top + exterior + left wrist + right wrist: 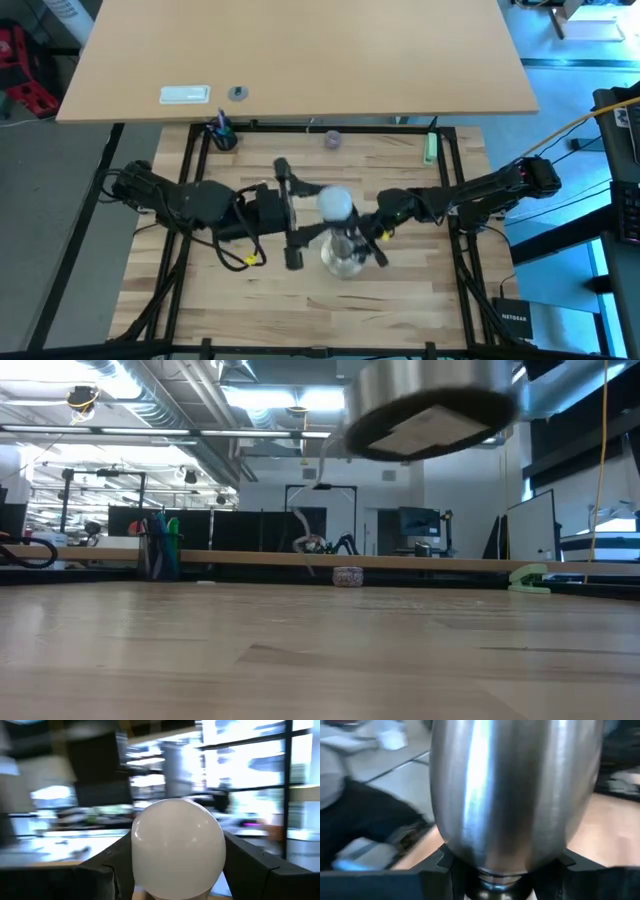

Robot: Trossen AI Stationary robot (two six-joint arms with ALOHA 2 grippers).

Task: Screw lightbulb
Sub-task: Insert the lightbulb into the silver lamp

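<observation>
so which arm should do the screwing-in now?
Left, probably. The left gripper already clamps the lightbulb, beside the silvery stand that the right gripper holds lifted off the table.

Overhead looks straight down on the pale wooden table (300, 290); the table-level camera faces the room; both share the shiny silvery metal stand (345, 255), which the right wrist camera views closely.

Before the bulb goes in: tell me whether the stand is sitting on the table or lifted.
Lifted. In the low view the stand's round base hangs above the table, underside showing. The right end effector grips the stand.
</observation>
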